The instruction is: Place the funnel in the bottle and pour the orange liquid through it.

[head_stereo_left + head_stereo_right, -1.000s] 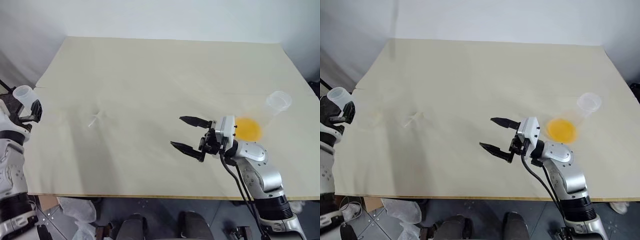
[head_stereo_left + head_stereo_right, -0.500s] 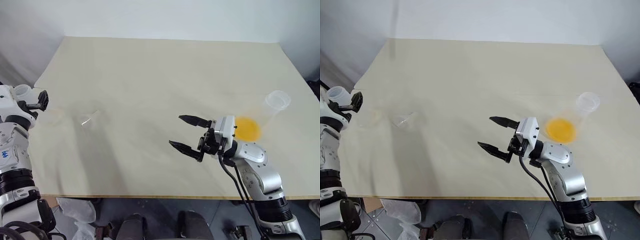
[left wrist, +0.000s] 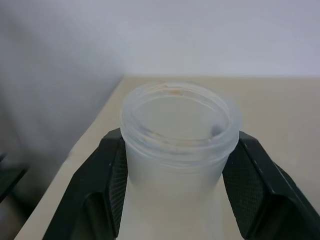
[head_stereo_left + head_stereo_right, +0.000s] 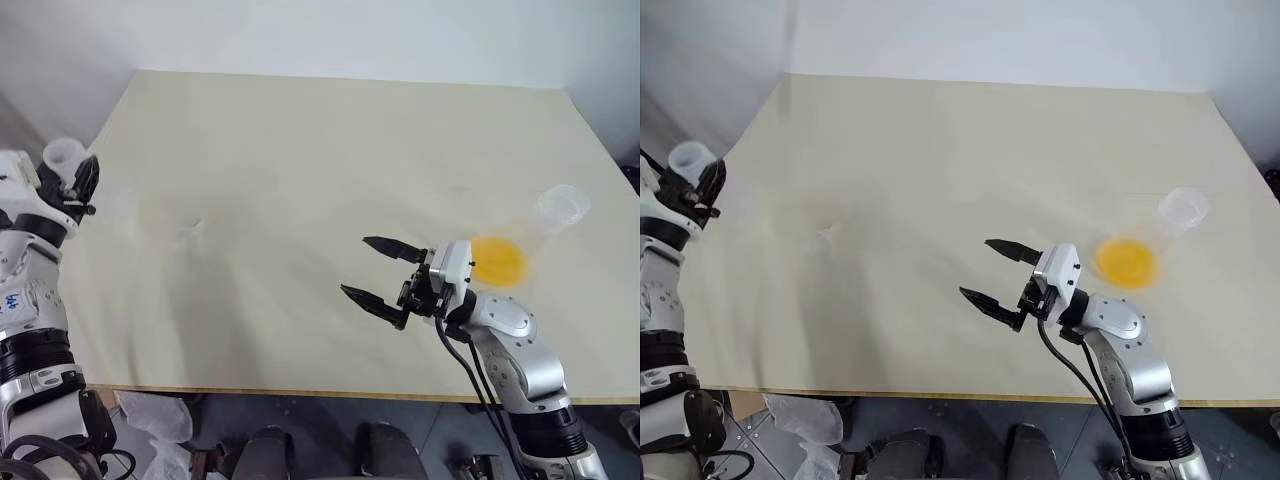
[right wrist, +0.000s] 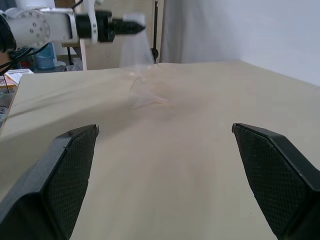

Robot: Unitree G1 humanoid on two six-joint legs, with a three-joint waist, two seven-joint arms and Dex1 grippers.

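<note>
My left gripper (image 4: 74, 174) is shut on the neck of the clear bottle (image 3: 179, 150), held above the table's left edge with its round mouth up. Both black fingers (image 3: 107, 175) press against the neck. The clear funnel (image 5: 143, 90) lies on its side on the table, a faint shape (image 4: 190, 232) to the right of the bottle. The orange liquid (image 4: 498, 258) pools inside a clear flask (image 4: 560, 207) at the right side. Just left of that pool, my right gripper (image 4: 383, 271) hovers open and empty, pointing across the table toward the funnel.
The cream table (image 4: 330, 140) stretches wide between funnel and flask. Its front edge (image 4: 300, 392) runs close below my right arm. A pale wall stands behind the far edge.
My left arm has lifted the bottle and brought it in toward the table, its fingers closing onto the neck. The right gripper has stayed put.
</note>
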